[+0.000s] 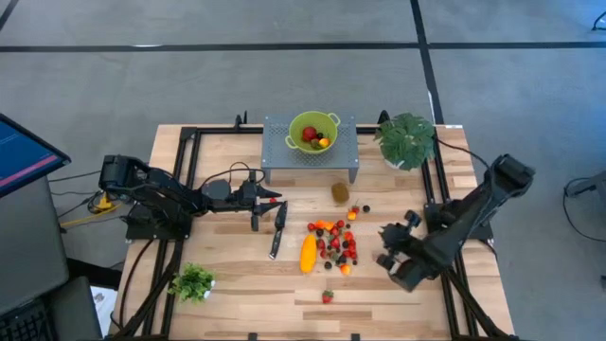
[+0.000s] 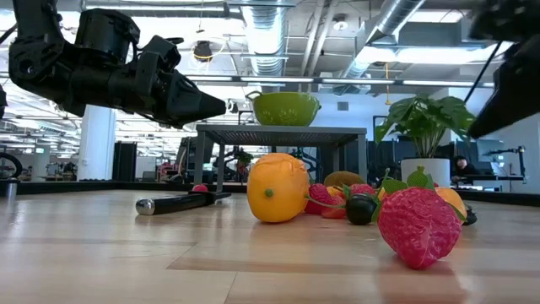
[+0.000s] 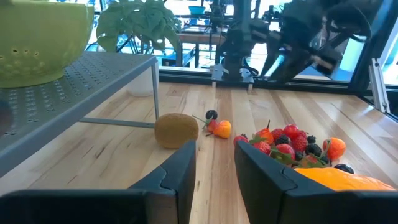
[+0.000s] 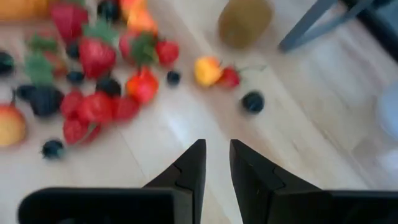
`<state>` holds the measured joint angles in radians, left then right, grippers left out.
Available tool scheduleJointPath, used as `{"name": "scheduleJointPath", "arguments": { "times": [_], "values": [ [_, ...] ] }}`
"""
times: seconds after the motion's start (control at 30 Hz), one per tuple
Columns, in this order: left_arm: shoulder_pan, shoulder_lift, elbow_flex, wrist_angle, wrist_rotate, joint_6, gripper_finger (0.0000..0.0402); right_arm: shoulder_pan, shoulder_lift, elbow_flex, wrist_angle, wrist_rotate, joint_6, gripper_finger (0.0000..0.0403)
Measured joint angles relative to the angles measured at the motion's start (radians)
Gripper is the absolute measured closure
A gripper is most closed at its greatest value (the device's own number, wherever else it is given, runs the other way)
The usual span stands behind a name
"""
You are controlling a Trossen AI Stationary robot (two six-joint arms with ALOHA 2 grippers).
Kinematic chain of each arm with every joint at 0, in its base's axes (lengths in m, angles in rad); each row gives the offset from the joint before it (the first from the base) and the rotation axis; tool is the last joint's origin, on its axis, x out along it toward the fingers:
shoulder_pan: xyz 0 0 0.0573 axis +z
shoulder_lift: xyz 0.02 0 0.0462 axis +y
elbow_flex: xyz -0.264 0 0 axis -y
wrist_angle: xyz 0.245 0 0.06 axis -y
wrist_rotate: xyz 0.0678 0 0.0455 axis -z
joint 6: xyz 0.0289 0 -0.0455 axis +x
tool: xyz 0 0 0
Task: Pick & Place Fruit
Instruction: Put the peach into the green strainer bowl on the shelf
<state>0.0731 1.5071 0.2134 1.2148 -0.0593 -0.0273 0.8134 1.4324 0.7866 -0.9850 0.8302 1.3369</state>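
A few pieces already sit in my green colander at upper centre of the high view; most fruit lies heaped at centre, the long yellow fruit running top to bottom; my left gripper and right gripper hold nothing, fingers narrowly parted.
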Motion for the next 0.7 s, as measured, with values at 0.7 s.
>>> {"name": "scheduleJointPath", "arguments": {
  "times": [0.7],
  "values": [
    [0.000, 0.000, 0.000, 0.006, 0.003, 0.000, 0.0296, -0.101, -0.145, -0.100, 0.467, 0.152, -0.251, 0.0337]
  ]
}}
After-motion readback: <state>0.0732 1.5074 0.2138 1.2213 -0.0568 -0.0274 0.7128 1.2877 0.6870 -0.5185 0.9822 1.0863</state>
